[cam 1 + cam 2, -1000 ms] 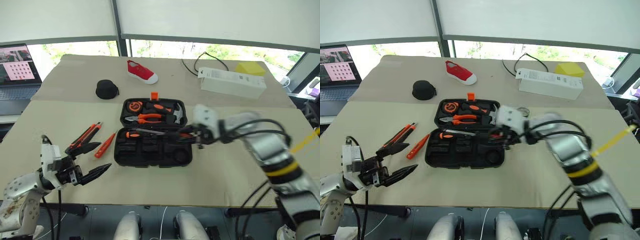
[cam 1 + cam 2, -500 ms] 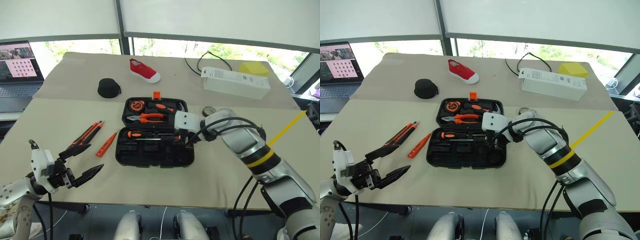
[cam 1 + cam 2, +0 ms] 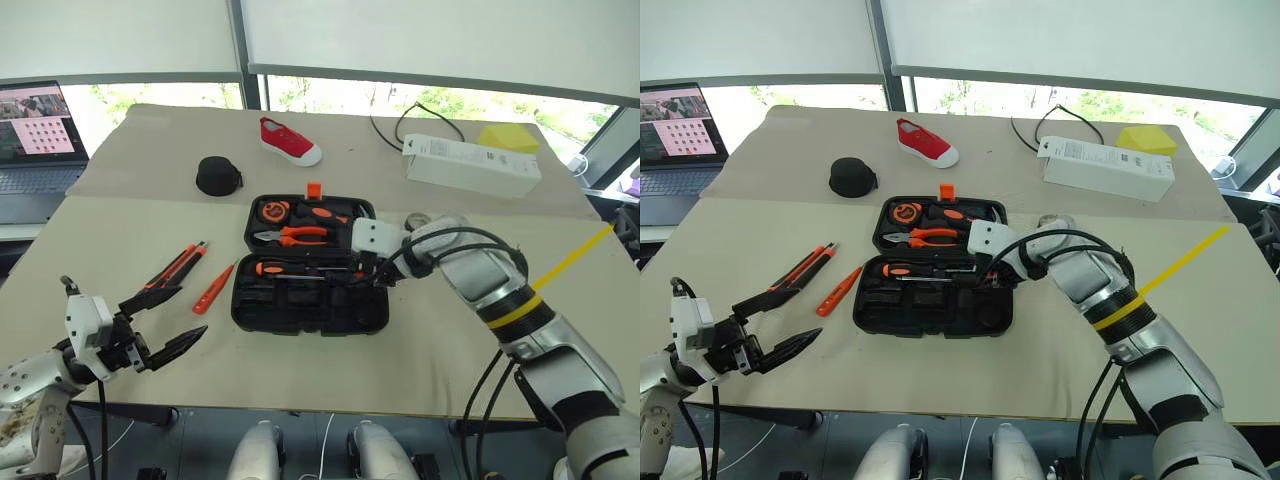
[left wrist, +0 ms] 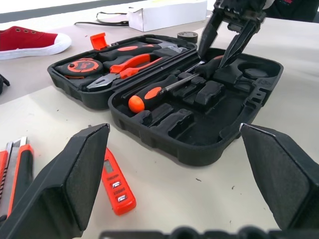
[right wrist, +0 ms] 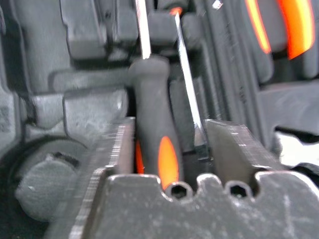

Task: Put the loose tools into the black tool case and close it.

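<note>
Lower left, left gripper (image 3: 165, 322) is hovering, jaws spread wide, holding nothing. At centre, right gripper (image 4: 227, 37) jaws are straddling a screwdriver (image 5: 154, 134) lying in the open black tool case (image 3: 300, 310); grip unclear.

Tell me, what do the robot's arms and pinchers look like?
The right arm is shiny silver with black joints, a yellow band and looping black cables. Its gripper has two black fingers. The left gripper has a white block, black wires and pointy black fingers.

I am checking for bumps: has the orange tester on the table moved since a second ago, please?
No. The tester lies in the same spot on the table, just off the left edge of the case.
</note>
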